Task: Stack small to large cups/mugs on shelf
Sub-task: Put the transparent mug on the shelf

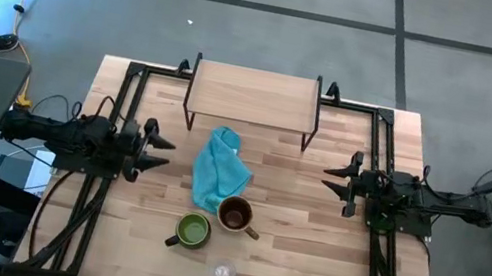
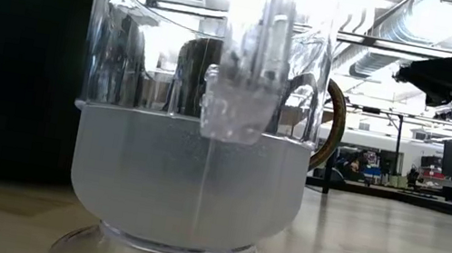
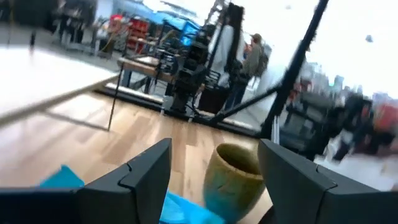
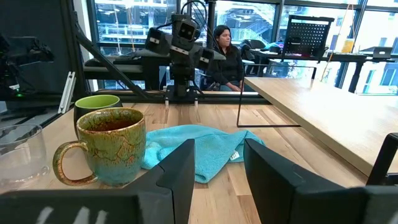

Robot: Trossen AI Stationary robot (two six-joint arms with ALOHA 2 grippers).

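**Both grippers open and empty; three cups on the tabletop, shelf bare**

Left gripper [image 1: 165,152] hovers at the left side of the table with its fingers spread and nothing between them; the right gripper [image 1: 328,177] mirrors it at the right side, fingers likewise apart and holding nothing.

Between them, toward the near edge, stand the three cups. The olive-tan mug [image 1: 235,214] sits upright with a brown interior, its handle pointing right; no contents can be made out. Just beside it, to the left and nearer the edge, the dark mug [image 1: 192,231] shows a green inside and looks empty. The clear glass cup [image 1: 223,274] stands closest to the near edge, apart from both mugs; in the low view it fills the picture [image 2: 194,140], and it holds cloudy liquid up to about its middle.

A teal cloth [image 1: 218,168] lies crumpled just behind the olive-tan mug. The shelf [image 1: 253,96] stands at the far edge of the table [image 1: 325,264], its board carrying nothing.
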